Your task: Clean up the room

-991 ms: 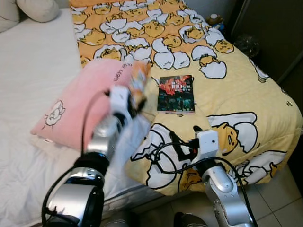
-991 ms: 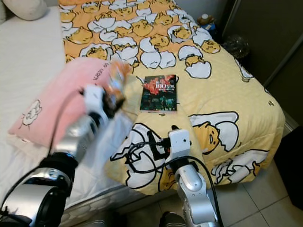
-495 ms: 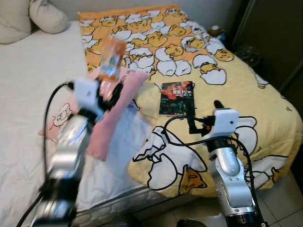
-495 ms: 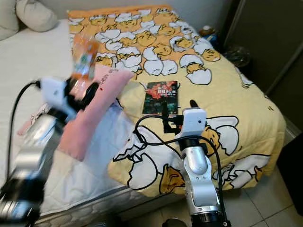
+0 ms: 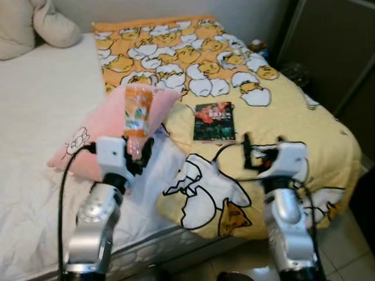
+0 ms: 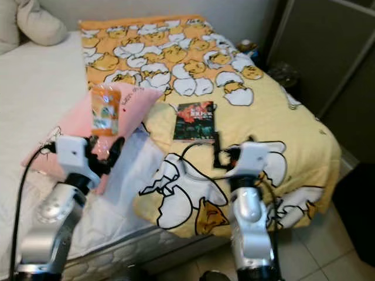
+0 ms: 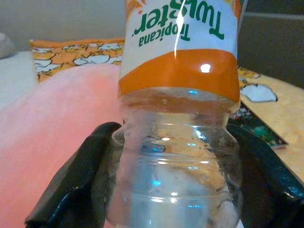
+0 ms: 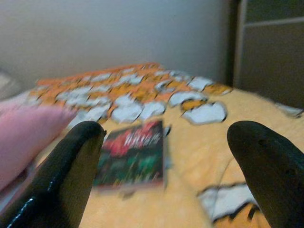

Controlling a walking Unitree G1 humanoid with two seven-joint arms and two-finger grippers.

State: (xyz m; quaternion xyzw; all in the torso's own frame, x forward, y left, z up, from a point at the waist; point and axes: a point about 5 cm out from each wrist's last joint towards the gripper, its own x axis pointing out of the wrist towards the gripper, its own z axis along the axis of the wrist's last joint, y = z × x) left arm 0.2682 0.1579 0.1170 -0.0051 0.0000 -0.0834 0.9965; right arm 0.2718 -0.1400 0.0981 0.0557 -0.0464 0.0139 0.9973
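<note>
Two arms rise before the bed [image 5: 35, 117] in the left eye view: the left pincer [image 5: 136, 157] grasps an upside-down orange-labelled bottle [image 5: 137, 117] in front of a pink pillow [image 5: 88, 134], while a book [image 5: 214, 113] lies on the egg-print blanket [image 5: 281, 111]. Left wrist view: black fingers [image 7: 80, 180] clamp the bottle's clear lower part. Right wrist view: the right pincer [image 8: 173, 156] is released, spread wide, facing the book.

1. You get soft, even indoor light over the bed [image 5: 53, 117]; shadows are faint, and the far right corner sits dim.
2. Your head views are fairly sharp, with slight softness on the arms.
3. Your left wrist view shows small glare spots on the bottle [image 7: 178, 118]; the background is soft.
4. Your right wrist view is blurred throughout; the book [image 8: 133, 159] smears.
</note>
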